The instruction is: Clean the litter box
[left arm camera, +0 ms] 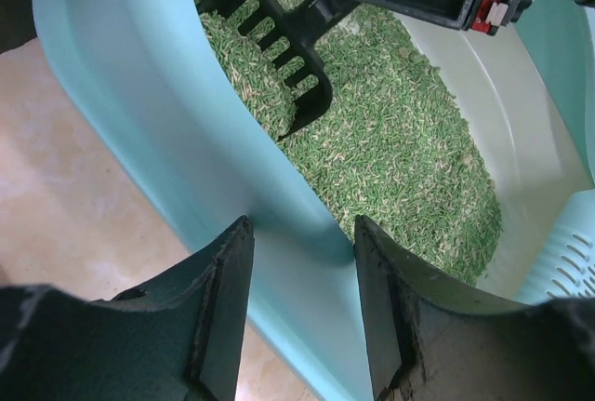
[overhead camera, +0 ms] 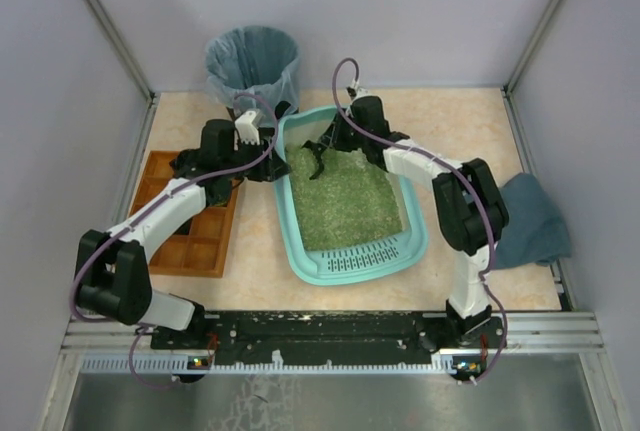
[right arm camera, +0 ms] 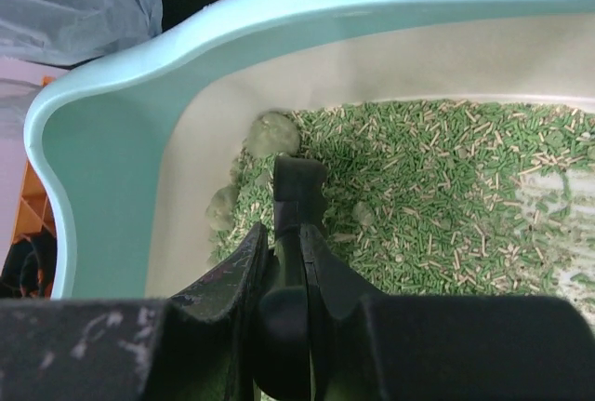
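- The litter box (overhead camera: 365,259) sits mid-table, with its slotted lip at the 6 o'clock end and green litter (overhead camera: 345,201) across its floor.
- The left gripper (overhead camera: 272,163) is on the box's 10 o'clock side. In the wrist view its fingers (left arm camera: 223,308) straddle the teal wall, one outside and one inside, pinching it with only the wall between them.
- The right gripper (overhead camera: 328,147) is over the box's 12 o'clock end, jaws pressed tight on the handle of a black scoop (overhead camera: 314,164).
- The left wrist view shows the scoop's slotted head down in the litter with a heap of pellets on it.
- Pale greenish clumps (right arm camera: 274,133) lie by the corner wall, just beyond the gripped handle.
- Around the box there is a lined bin (overhead camera: 252,66) at 11 o'clock, a wooden tray (overhead camera: 190,221) at 9 and a blue-grey cloth (overhead camera: 530,216) at 3.
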